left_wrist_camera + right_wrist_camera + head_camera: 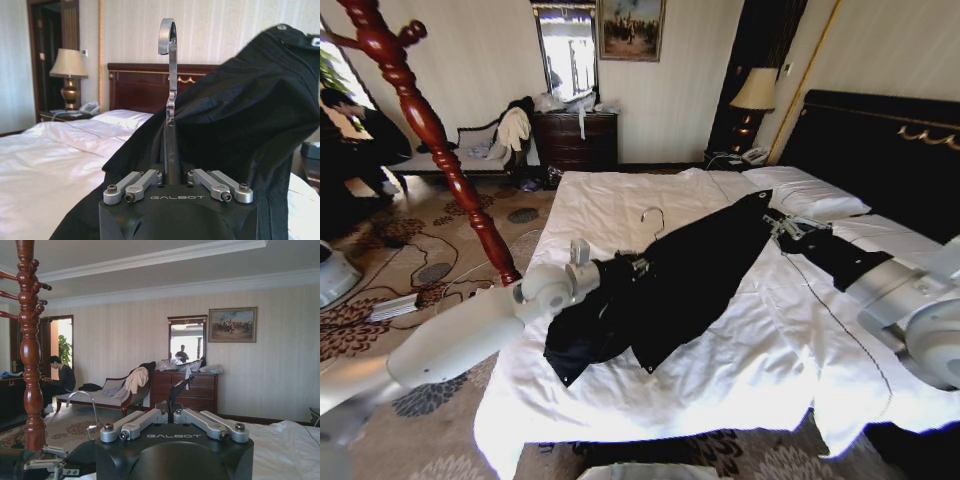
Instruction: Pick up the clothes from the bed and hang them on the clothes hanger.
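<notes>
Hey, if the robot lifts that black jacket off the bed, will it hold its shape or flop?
Likely floppy: the black soft-cloth jacket sags in folds between the left gripper and right gripper. Probably light, since the slim black hanger carries it. Loose ends may drag across the white-sheeted bed.

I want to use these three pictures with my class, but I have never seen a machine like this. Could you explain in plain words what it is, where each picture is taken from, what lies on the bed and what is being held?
This is a wheeled robot with two arms, each ending in a two-fingered gripper. The wide picture comes from a camera on its head, looking down at the bed with its white sheets. The other two come from cameras on its wrists, looking along each gripper.

A black garment, the clothes, is spread above the sheets between the arms. The left gripper is shut on the neck of the clothes hanger, whose silver hook sticks up; the cloth drapes around it. The right gripper pinches the garment's far end near the pillows.

The red wooden post beside the bed is a coat stand.
</notes>
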Robot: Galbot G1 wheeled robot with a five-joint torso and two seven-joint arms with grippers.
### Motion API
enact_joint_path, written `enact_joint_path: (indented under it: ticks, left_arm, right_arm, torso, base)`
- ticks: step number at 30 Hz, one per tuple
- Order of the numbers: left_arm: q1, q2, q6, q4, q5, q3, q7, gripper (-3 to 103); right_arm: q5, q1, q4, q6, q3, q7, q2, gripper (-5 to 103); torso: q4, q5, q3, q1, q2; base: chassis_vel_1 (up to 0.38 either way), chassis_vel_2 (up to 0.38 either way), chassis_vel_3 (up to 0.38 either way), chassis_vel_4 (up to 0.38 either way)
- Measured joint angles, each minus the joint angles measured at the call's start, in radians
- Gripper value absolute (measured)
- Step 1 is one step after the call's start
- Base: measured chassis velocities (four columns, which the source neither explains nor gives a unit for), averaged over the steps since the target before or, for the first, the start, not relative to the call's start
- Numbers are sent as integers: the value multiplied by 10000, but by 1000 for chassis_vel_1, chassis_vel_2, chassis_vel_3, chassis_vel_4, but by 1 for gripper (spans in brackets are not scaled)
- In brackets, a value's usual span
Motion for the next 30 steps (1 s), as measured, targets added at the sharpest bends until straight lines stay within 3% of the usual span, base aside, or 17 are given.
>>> enact_joint_path:
  ticks: [4,7,16,22,28,30]
  left_arm:
    - [-97,293,1,-148,-53,-49,31,15]
    - [-175,121,29,-130,-75,126,-42,15]
    - [-602,-1788,108,177,-73,1633,-366,15]
    - [-1185,-2305,116,148,-617,2265,-331,15]
    - [-1148,-2644,46,332,-719,2198,-343,15]
    - [-801,-2929,-43,652,-734,1634,-454,15]
  right_arm:
    - [366,94,58,-21,26,119,10,0]
    - [536,383,153,-22,-218,228,1,0]
    - [590,571,116,-41,-451,326,-48,0]
    - [637,572,-86,-47,-346,338,-111,0]
    - [661,527,-9,-75,-345,383,-75,0]
    - [649,441,114,-92,-349,414,18,0]
  torso:
    - [6,-1,0,-1,1]
    - [3,0,-1,-2,1]
    - [-2,1,0,-1,1]
    - [-1,4,0,-1,1]
    - [3,1,0,0,0]
    - [-2,3,-1,-1,1]
  base:
    - [0,0,0,0]
    - [0,0,0,0]
    - [0,0,0,0]
    - [0,0,0,0]
    - [0,0,0,0]
    - [0,0,0,0]
